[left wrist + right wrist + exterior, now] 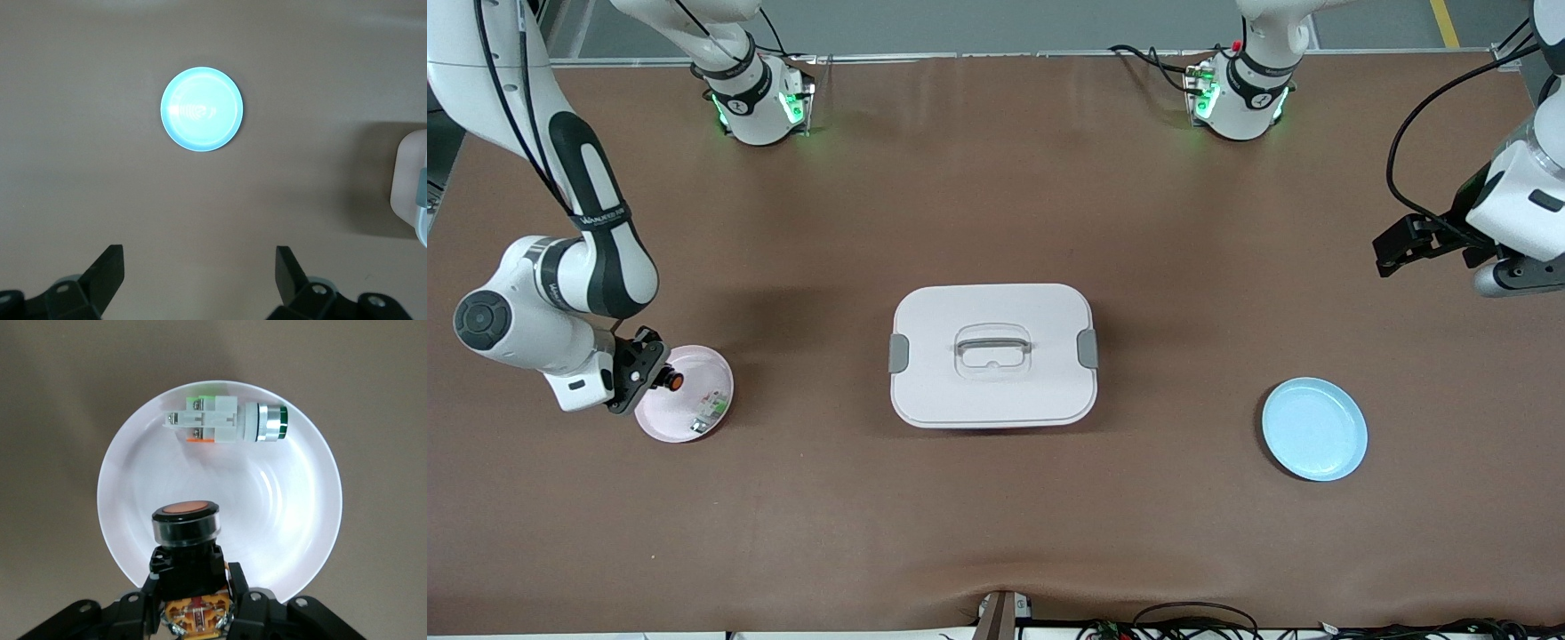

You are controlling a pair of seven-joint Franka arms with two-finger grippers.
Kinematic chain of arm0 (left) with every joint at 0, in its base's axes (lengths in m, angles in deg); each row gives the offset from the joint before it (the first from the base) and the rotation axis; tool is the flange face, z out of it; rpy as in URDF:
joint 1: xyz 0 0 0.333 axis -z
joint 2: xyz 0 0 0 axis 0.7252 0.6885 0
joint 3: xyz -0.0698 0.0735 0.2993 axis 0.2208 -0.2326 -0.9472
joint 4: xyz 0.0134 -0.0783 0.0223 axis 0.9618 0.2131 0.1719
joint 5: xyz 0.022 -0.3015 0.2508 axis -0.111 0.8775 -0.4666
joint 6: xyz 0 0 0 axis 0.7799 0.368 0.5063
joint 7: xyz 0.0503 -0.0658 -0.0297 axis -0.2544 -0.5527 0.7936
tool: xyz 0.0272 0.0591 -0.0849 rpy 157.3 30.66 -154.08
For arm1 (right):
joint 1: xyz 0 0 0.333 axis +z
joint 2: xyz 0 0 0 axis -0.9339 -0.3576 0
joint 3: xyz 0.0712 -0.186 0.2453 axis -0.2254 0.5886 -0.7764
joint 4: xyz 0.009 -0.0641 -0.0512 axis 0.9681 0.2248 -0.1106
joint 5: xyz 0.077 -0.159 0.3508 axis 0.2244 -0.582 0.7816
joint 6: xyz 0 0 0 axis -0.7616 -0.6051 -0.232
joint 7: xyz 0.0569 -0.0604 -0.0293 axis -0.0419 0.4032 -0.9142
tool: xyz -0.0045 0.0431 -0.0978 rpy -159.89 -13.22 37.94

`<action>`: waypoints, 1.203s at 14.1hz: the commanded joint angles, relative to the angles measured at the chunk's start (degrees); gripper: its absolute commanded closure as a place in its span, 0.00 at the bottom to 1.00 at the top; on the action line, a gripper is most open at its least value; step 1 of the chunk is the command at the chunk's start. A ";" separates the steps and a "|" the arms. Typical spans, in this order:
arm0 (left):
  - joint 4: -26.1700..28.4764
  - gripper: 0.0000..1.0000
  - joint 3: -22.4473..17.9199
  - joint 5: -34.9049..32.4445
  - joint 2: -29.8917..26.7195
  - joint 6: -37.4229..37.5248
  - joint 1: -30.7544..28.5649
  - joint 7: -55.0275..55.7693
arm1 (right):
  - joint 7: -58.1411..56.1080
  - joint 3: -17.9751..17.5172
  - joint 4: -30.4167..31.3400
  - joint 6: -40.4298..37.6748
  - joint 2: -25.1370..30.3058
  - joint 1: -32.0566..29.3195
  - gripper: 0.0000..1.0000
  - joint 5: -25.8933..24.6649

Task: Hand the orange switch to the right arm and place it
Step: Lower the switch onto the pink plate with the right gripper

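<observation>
The orange switch (185, 540) sits clamped between the right gripper (660, 374)'s jaws, its black body pinched and its orange button end pointing away from the wrist. It hangs just over the rim of the pink plate (716, 366) at the right arm's end of the surface, near that plate's 10 o'clock edge in the front view.

On the same plate lies a pale green-and-white part (227, 421), toward the plate's 5 o'clock in the front view, apart from the held switch. Nothing stands between the switch and the plate below it.

The white lidded box (992, 355) rests at the middle of the surface, and the blue plate (1314, 428) lies toward the left arm's end, at about the box's 4 o'clock. The left gripper (200, 293) waits in the air over that end, its jaws spread wide and holding nothing.

Only the right wrist view shows the grip itself and the part's silver ring and green cap. The left wrist view shows the blue plate bare, with a corner of the box at its edge.
</observation>
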 commanded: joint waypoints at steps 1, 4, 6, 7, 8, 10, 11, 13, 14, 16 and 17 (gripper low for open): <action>0.40 0.00 0.57 0.64 -1.44 0.01 -0.69 -1.21 | -3.20 -0.82 -3.29 -0.50 -3.15 -1.84 0.97 -0.80; 0.66 0.00 0.22 2.49 -2.58 0.19 -0.60 -1.21 | -3.82 -0.82 -4.00 -0.41 -4.48 -2.63 0.95 -0.44; 1.10 0.00 -0.40 2.93 -3.29 0.19 0.01 -1.21 | -3.82 -0.82 -5.22 -0.32 -6.23 -2.54 0.92 -0.35; 1.62 0.00 -1.97 2.93 -3.73 0.28 1.40 -1.64 | -3.82 -0.82 -6.01 -0.32 -7.19 -2.54 0.92 -0.27; 2.85 0.00 -5.46 3.02 -4.95 0.10 4.38 -3.30 | -3.82 -0.91 -6.46 -0.32 -7.73 -2.54 0.92 -0.27; 4.09 0.00 -12.67 5.38 -6.36 -0.16 10.01 -5.51 | -3.82 -0.91 -6.55 0.11 -8.08 -2.54 0.92 -0.18; 4.35 0.00 -16.27 5.91 -6.98 -0.16 12.73 -6.39 | -3.82 -1.00 -6.55 0.72 -8.26 -2.54 0.91 -0.18; 6.28 0.00 -20.51 5.92 -8.64 -0.16 16.26 -8.76 | -3.82 -1.00 -6.55 2.13 -8.70 -2.54 0.91 -0.18; 6.81 0.00 -20.53 5.92 -9.26 -0.07 16.27 -8.77 | -3.82 -1.00 -6.55 2.14 -8.78 -2.54 0.89 -0.18; 8.04 0.00 -20.09 5.92 -10.49 0.19 16.27 -8.77 | -3.82 -1.00 -6.55 2.14 -8.70 -2.45 0.86 -0.18; 8.57 0.00 -20.09 5.92 -10.93 0.19 16.27 -8.68 | -3.82 -1.00 -6.55 2.14 -8.78 -2.45 0.82 -0.18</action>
